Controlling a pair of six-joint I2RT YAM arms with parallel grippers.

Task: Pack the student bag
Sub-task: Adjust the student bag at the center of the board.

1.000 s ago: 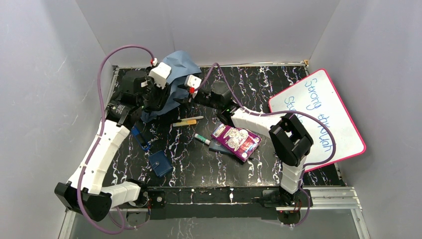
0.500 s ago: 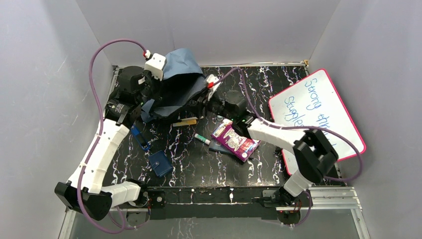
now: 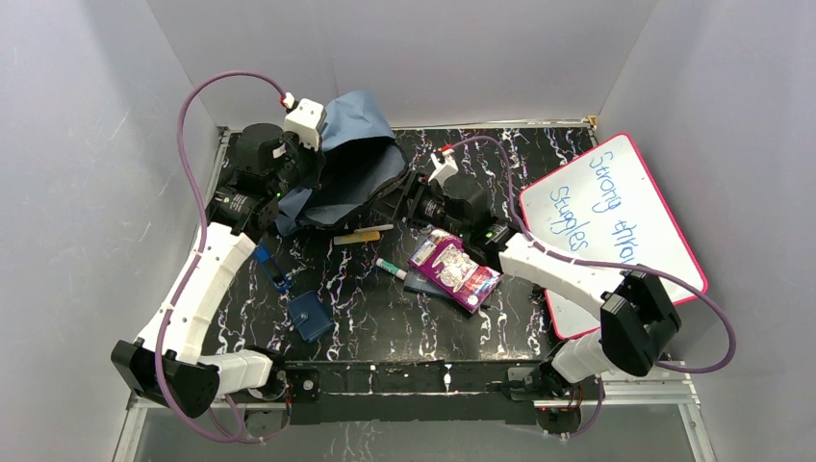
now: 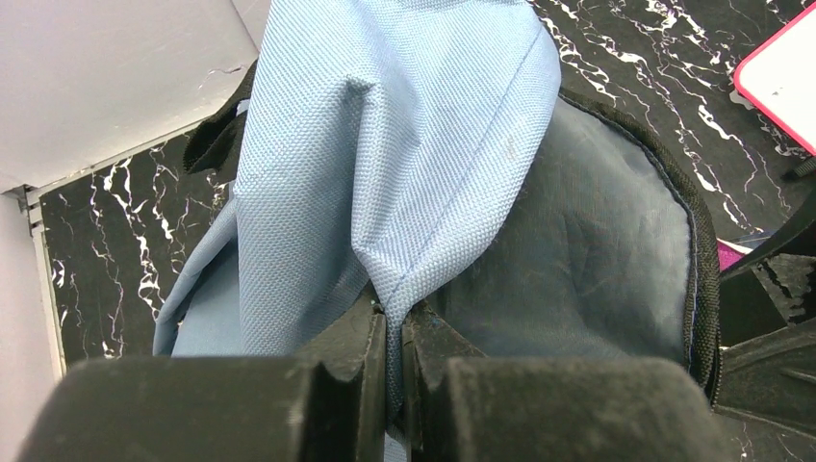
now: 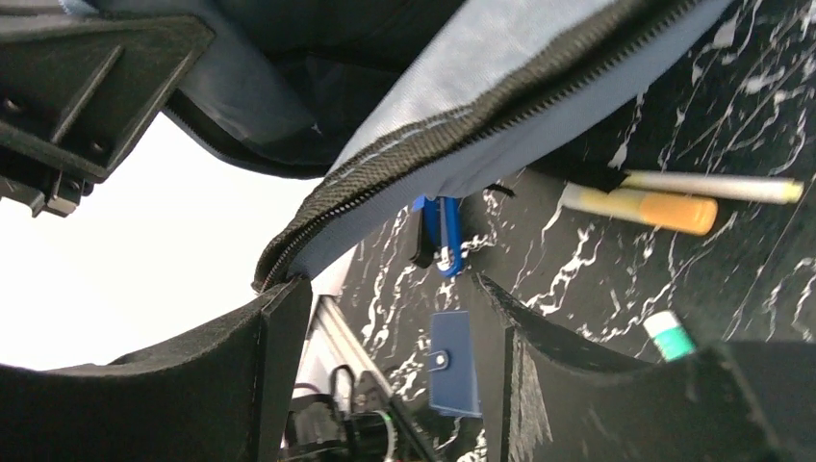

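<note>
Look at the base rail. The left arm and right arm bolted to it wear white shells over black joint housings. A purple cable runs along each arm from the rail. At the end farthest from the rail, each carries a small white box with a red tip. The left gripper and right gripper have matte black, scuffed fingers.

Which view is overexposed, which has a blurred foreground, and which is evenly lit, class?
Right wrist: the background beside the student bag is blown out to white. Left wrist: the left gripper looks soft, the bag's weave sharp. Top external: even light, whiteboard writing legible.
</note>
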